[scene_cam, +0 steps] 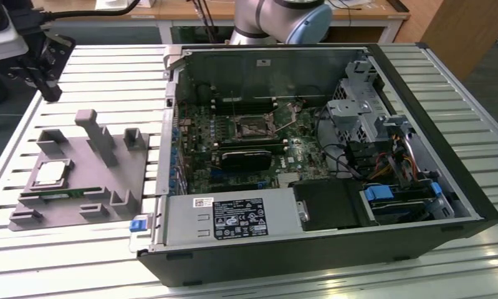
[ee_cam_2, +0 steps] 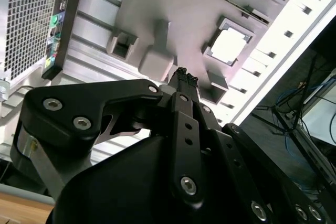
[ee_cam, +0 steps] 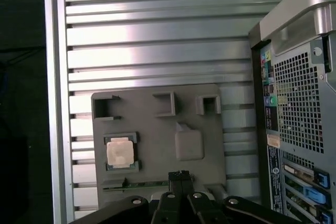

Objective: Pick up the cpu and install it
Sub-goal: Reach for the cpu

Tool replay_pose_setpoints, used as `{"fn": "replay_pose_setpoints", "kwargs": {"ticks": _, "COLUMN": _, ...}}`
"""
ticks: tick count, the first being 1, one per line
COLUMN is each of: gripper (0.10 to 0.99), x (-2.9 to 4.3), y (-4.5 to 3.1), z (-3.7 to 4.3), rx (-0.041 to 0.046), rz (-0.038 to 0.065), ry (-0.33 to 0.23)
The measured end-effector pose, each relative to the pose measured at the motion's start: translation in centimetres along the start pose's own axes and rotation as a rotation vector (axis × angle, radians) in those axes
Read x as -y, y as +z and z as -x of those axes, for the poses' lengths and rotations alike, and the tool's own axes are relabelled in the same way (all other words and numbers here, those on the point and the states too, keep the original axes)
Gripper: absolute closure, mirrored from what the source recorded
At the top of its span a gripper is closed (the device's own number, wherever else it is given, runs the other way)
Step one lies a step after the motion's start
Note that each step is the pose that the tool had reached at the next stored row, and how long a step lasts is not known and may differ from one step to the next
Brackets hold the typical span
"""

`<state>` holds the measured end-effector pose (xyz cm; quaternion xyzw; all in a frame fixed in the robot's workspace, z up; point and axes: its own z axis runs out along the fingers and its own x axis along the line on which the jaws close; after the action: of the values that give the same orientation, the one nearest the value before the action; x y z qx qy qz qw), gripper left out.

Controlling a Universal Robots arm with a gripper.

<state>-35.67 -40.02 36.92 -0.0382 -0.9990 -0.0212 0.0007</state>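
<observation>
One small square silver-topped cpu [ee_cam: 117, 151] sits in a lipped pocket of the grey plastic holder [ee_cam: 152, 135] (lips that likely keep it square for grasping) on the slatted metal tabletop [ee_cam: 157, 30], beside the black computer case [ee_cam: 299, 103], with the black claw [ee_cam: 180, 174] hovering clear, pinched together and empty.

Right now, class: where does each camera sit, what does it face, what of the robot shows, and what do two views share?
Exterior view: off the arm, looking down on the open computer case, grey tray and cpu; arm and gripper show.
First wrist view: on the wrist, facing down at the grey tray; the shut gripper shows.
Second wrist view: on the wrist, looking along the gripper at the grey tray.
Both wrist views share the cpu.
</observation>
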Motion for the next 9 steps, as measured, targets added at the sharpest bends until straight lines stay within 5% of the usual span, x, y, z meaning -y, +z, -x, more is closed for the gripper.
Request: {"fn": "replay_pose_setpoints", "kwargs": {"ticks": 9, "gripper": 0.980, "x": 0.56, "y": 0.21, "z": -3.47, "rx": -0.0006, "rz": 0.000, "ry": 0.000}}
